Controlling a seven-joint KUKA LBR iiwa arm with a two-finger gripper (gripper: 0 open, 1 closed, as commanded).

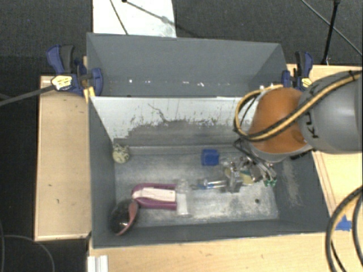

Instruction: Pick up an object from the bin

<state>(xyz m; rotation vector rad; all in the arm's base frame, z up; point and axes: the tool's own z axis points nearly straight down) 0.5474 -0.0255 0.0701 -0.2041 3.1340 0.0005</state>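
My gripper is low in the right half of the bin, just above the floor. Directly to its left lies a small clear object with a bluish end, close to or touching the gripper's tip. A blue cube sits a little up and left of the gripper, near the back wall.
A maroon and pink tube-like thing with a clear end lies at the front left, next to a dark rounded object in the corner. A small pale lump rests at the back left. The arm's orange cover and cables hang over the bin's right side.
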